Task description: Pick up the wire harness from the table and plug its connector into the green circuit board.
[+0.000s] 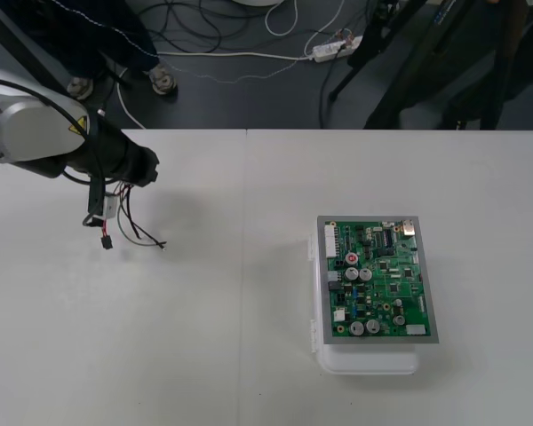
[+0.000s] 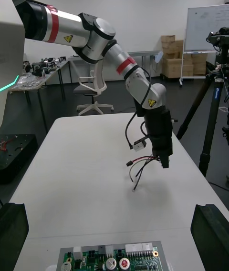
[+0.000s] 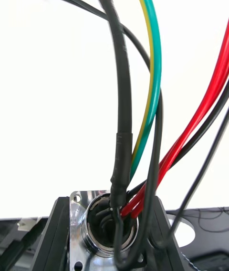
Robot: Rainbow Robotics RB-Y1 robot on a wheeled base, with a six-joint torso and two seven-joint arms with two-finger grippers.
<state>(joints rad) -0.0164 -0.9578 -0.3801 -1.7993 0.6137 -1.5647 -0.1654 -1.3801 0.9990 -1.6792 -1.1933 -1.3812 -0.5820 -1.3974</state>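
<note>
My left gripper [image 1: 145,169] hovers over the table's far left, shut on the wire harness [image 1: 123,224]. In the left wrist view its fingers [image 3: 60,233] clamp the round metal socket [image 3: 106,227] by its flange, and red, black and green wires [image 3: 143,109] run out from it. The wires hang loose below the left gripper [image 2: 164,160], above the table. The green circuit board [image 1: 375,280] lies flat on its white base [image 1: 366,359] at the right, apart from the harness. My right gripper [image 2: 112,209] is open near the board [image 2: 114,257], with its fingers [image 2: 12,230] far apart.
The pale table [image 1: 249,337] stretches between the harness and the board, with a seam running down its middle. Beyond its far edge is dark floor with cables and tripod legs [image 1: 382,80].
</note>
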